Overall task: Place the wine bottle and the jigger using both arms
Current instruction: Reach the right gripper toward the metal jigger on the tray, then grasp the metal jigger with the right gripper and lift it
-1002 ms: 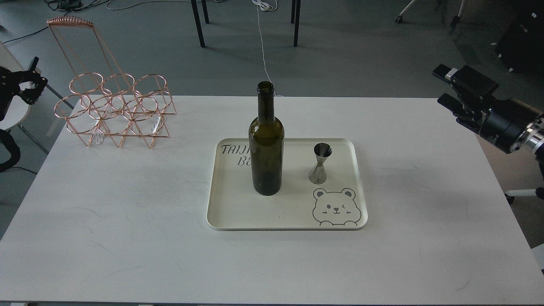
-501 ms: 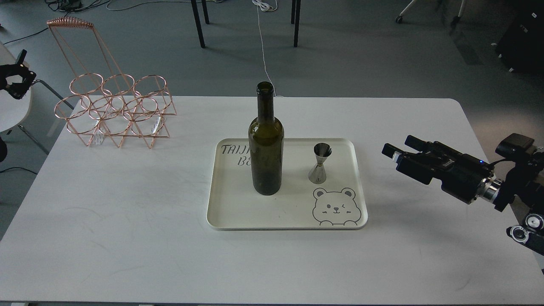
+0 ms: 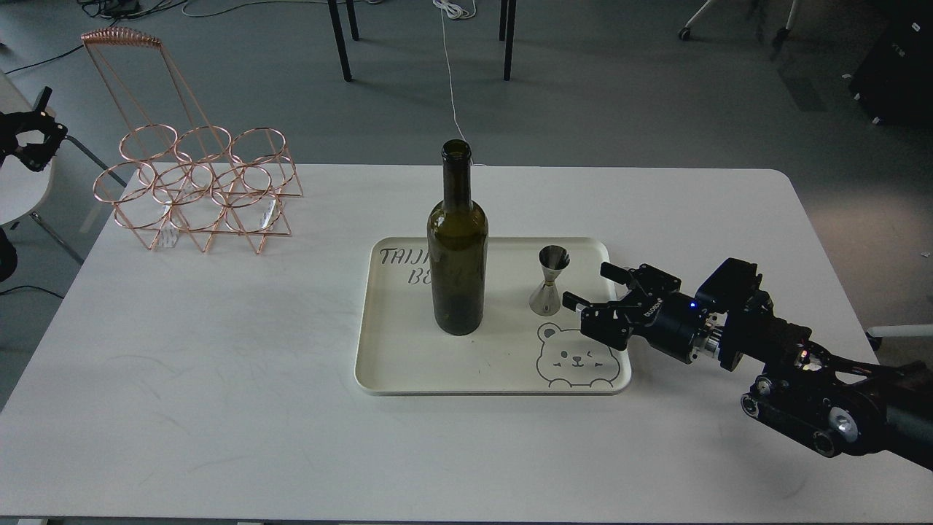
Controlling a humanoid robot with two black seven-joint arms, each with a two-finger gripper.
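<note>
Right gripper [image 3: 592, 286] sits low over the right edge of the tray [image 3: 379, 379], two fingers spread wide apart, nothing between them. One jigger [image 3: 549, 281] stands upright on the tray just left of the fingertips, close but not touching. One wine bottle [image 3: 457, 244] stands upright on the same tray, further left of the gripper, beyond the jigger, apart from it. One bear drawing [image 3: 577, 357] on the tray lies just below-left of the gripper. One table [image 3: 219, 364], white, under everything. One copper wire rack [image 3: 195, 189] sits far left and behind the gripper, six rings, all vacant. Left gripper [image 3: 33, 138] is far off at the left edge of view, clear of the table; too small to tell its opening.
</note>
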